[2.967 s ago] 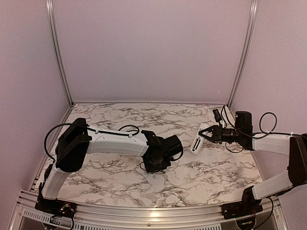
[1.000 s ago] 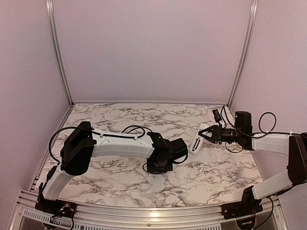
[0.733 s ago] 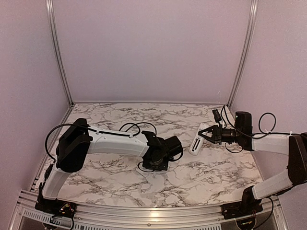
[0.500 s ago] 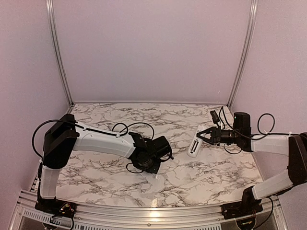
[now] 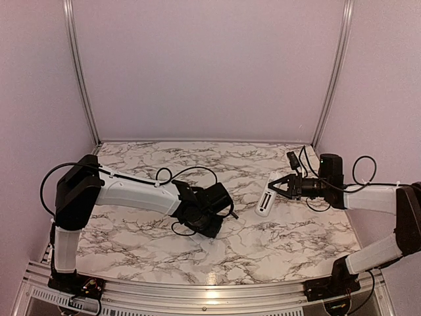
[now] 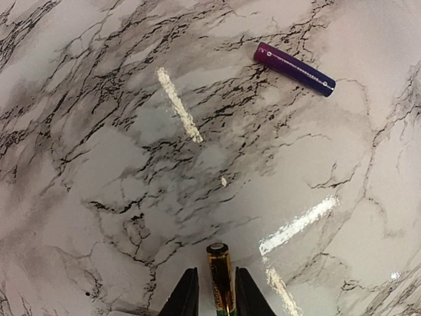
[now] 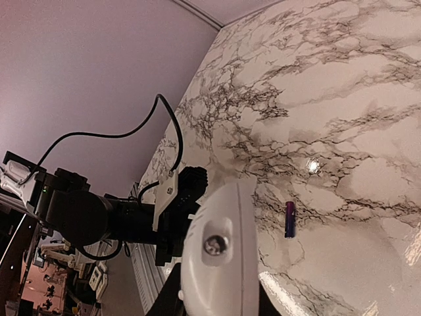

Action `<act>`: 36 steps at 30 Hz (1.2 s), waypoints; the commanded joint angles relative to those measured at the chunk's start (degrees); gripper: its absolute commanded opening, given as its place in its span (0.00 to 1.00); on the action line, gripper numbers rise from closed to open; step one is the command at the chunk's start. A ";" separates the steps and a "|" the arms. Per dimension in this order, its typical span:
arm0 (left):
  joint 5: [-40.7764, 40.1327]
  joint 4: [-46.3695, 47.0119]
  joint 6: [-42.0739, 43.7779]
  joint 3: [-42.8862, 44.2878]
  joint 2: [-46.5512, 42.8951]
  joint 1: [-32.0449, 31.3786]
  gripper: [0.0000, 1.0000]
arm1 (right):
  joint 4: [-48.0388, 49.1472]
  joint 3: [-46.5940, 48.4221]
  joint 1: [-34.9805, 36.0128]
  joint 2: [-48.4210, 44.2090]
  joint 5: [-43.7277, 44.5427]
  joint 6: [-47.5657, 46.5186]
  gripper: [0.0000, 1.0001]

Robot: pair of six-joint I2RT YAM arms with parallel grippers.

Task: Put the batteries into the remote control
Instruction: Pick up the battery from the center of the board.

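- The left gripper stays near the middle of the table (image 5: 296,230), turning almost on the spot. That is the big shift of the last second.
- Over the right half, the right gripper (image 5: 276,187) has eased a touch toward the centre. Its jaws are clamped tight on one end of the remote control (image 5: 265,199), which hangs clear of the marble.
- Now the left gripper (image 6: 216,271): jaws almost together, with the gold battery (image 6: 219,266) lying between the fingers and pointing out along them. A sliver of gap shows at the tips, so the fingers have not yet closed on it. I read the battery as still on the surface, not yet gripped.
- Lying flat on open marble, away from the edges, the purple battery (image 6: 295,60) is on its own, well apart from both grippers.
- For the task: one cell is between the fingers and the remote is held ready, yet the two are still apart. Insertion hasn't begun, and the purple cell is yet to be fetched.
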 commanded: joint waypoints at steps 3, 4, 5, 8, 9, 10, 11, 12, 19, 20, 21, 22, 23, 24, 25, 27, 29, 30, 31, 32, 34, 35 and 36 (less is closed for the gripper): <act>2.37 1.13 0.35 -2.94 -3.30 0.29 0.21 | 1.03 1.22 0.65 -0.35 -0.13 -0.18 0.00; 2.77 1.37 0.11 -3.67 -3.36 0.21 0.20 | 0.96 1.22 0.60 -0.22 -0.13 -0.18 0.00; 2.77 1.42 -0.05 -4.01 -3.38 0.20 0.20 | 0.96 1.29 0.59 -0.10 -0.13 -0.22 0.00; 2.68 1.40 -0.19 -4.30 -2.99 0.20 0.18 | 1.17 1.39 0.69 0.18 -0.05 -0.10 0.00; 2.74 1.47 -0.12 -4.22 -2.80 0.20 0.17 | 1.15 1.37 0.70 0.24 -0.04 -0.13 0.00; 2.81 1.53 0.02 -4.08 -2.69 0.20 0.16 | 1.18 1.35 0.76 0.36 -0.04 -0.07 0.00; 3.03 1.64 0.05 -4.03 -2.60 0.20 0.15 | 1.18 1.31 0.73 0.33 -0.04 -0.13 0.00; 3.18 1.73 0.18 -3.95 -2.71 0.20 0.14 | 1.15 1.31 0.76 0.34 -0.04 -0.08 0.00; 2.33 2.13 0.72 -4.20 -4.10 0.33 0.14 | 1.20 1.22 2.00 0.06 0.82 0.49 0.00; 1.08 2.35 0.73 -4.47 -5.18 0.48 0.13 | 1.18 1.17 2.34 0.11 1.02 0.82 0.00; 0.66 3.27 0.96 -4.97 -6.82 0.66 0.12 | 1.78 1.02 2.73 0.13 1.17 1.45 0.00; 0.62 4.30 1.05 -5.70 -8.84 0.97 0.11 | 2.96 0.63 3.20 0.14 1.19 2.55 0.00; 0.84 5.42 1.04 -6.26 -11.13 1.25 0.09 | 4.35 0.09 3.72 0.15 1.23 3.84 0.00; 1.05 6.42 1.23 -6.79 -13.18 1.59 0.06 | 5.74 -0.33 4.25 0.22 1.40 5.29 0.00; 1.21 7.24 1.53 -7.08 -15.32 1.68 0.04 | 6.51 -0.58 4.76 0.25 1.53 6.41 0.00; 2.02 7.89 1.92 -7.12 -18.63 1.69 0.02 | 7.19 -0.63 6.33 0.41 2.17 8.23 0.00; 3.93 8.61 1.82 -7.11 -21.07 1.69 0.02 | 8.27 -0.94 7.84 0.41 3.27 10.10 0.00; 5.07 8.96 1.32 -7.29 -22.13 1.69 0.02 | 9.01 -1.16 8.64 0.37 3.82 11.50 0.00; 6.87 9.62 0.64 -7.65 -23.20 1.69 0.02 | 9.89 -1.43 9.40 0.43 4.43 12.65 0.00; 8.61 10.10 -0.28 -8.08 -23.83 1.69 0.01 | 11.17 -1.76 10.32 0.54 4.97 14.24 0.00; 12.51 11.94 -2.26 -9.35 -24.95 1.69 0.00 | 13.77 -2.49 12.00 0.87 5.90 16.85 0.00; 14.38 13.11 -3.45 -10.42 -25.37 1.69 0.00 | 14.35 -2.60 12.89 1.13 6.79 17.80 0.00; 16.04 14.11 -4.15 -11.04 -25.65 1.61 0.00 | 15.17 -2.83 13.81 1.56 7.42 18.71 0.00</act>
